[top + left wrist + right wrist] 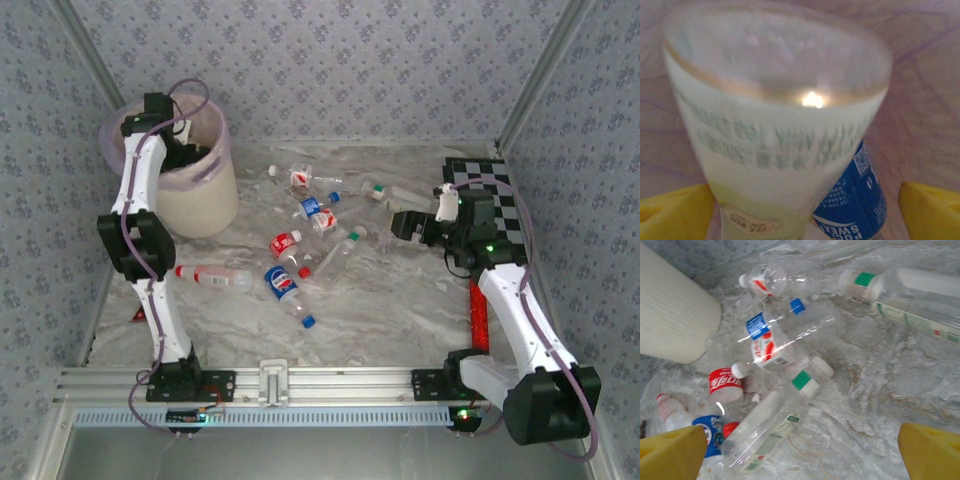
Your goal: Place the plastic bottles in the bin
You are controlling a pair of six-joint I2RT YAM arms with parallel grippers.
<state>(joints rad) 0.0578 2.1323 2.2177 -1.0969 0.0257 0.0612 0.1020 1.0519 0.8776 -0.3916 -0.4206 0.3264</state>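
Observation:
My left gripper [183, 150] reaches down into the bin [205, 205], a cream-white tub with a pink-lilac liner. In the left wrist view its yellow fingertips [675, 210] stand wide apart, open. A pale-green-labelled bottle [775, 140] looms between them, apart from the right fingertip, over a blue-labelled bottle [855, 200]. Several plastic bottles lie on the marble table: red-labelled [286, 243], blue-labelled [283, 282], red-capped [215, 276], green-banded [340, 252]. My right gripper [398, 224] hangs open above them, holding nothing. The green-banded bottle [775, 425] lies to the left between its fingertips [675, 452].
A black-and-white chequered board [500, 200] sits at the back right behind the right arm, with a red cylinder [478, 315] along the table's right edge. Patterned walls close the table at the back and both sides. The bin's side [670, 310] shows at the far left.

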